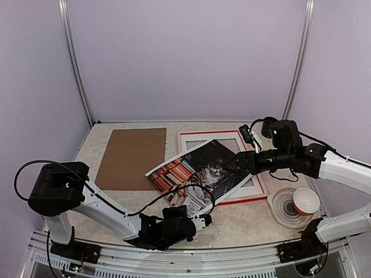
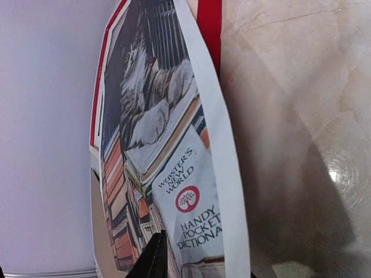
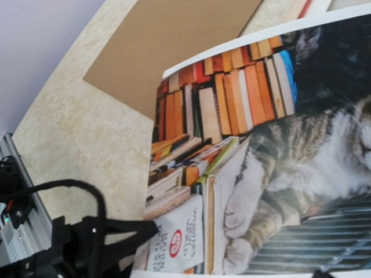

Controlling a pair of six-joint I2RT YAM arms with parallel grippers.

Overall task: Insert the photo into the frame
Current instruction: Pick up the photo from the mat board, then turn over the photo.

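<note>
A large paper print of a cat on books [image 1: 203,168] lies bowed, partly over the red rectangular picture frame [image 1: 208,132] on the tabletop [image 1: 243,223]. The left claw [image 1: 206,219] straddles its near corner; I cannot tell whether it is clamped. The right claw [image 1: 235,163] hangs spread above. It would be best to square the corners first and avoid creasing.

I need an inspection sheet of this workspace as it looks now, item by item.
Surface: marbled beige table, flat.
Job's things: photo lies askew over the red frame, its near part bowed and lifted.
Clutter: brown board; stacked bowls.
Grippers: left gripper is closing on the photo's near corner; right gripper open over the photo.
Cables: black cable loops over the photo.
Surroundings: lilac walls, metal uprights.
</note>
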